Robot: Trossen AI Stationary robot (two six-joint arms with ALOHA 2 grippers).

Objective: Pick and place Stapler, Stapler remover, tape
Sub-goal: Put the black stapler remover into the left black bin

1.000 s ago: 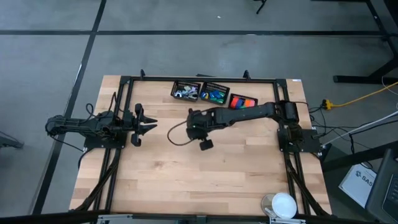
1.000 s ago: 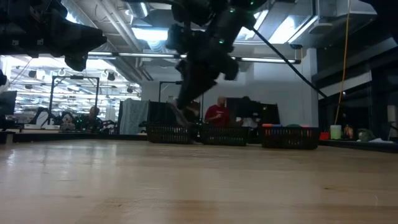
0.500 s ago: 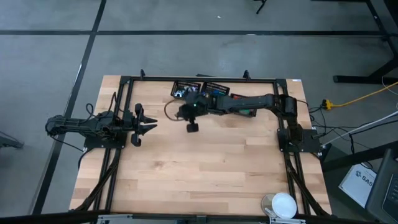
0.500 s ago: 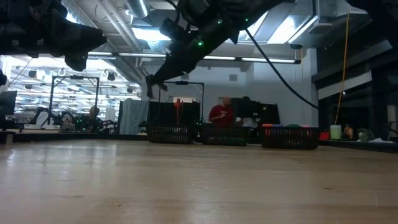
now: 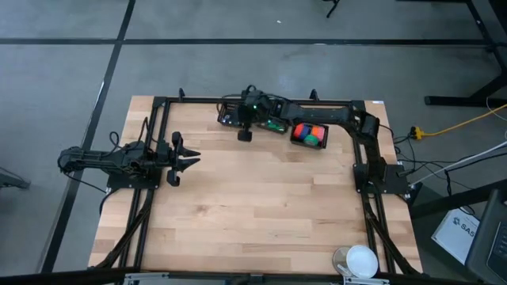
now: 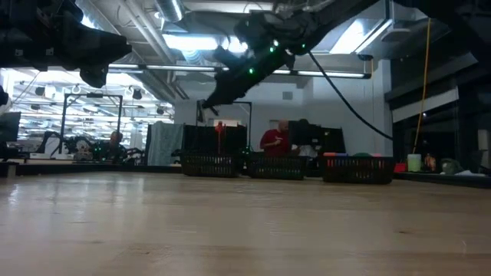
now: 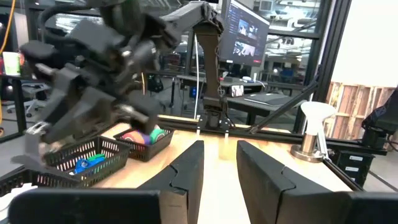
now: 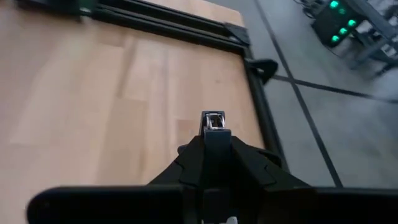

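My right gripper hangs high over the far part of the table, just on the near side of the left basket, and is shut on a small dark stapler remover with a metal claw end. In the low view this gripper is well above the baskets. Blue and green pieces lie in the middle basket, which the arm partly hides. My left gripper waits open at the table's left side, its fingers pointing toward the table's right side. My right gripper pinches the dark stapler remover between its two fingers, which lie along it. Only the metal end sticks out past the fingertips. The piece is lifted clear of the table and of the baskets.
Three dark mesh baskets stand in a row along the far edge; the right one holds red, orange and green pieces. A white round thing sits at the near right corner. A person in red is beyond the table. Bare wood fills the middle.
My right gripper has swung from over the middle of the table toward the far edge and risen, carrying the dark piece along, and now stands beside the left basket. It has stayed shut.
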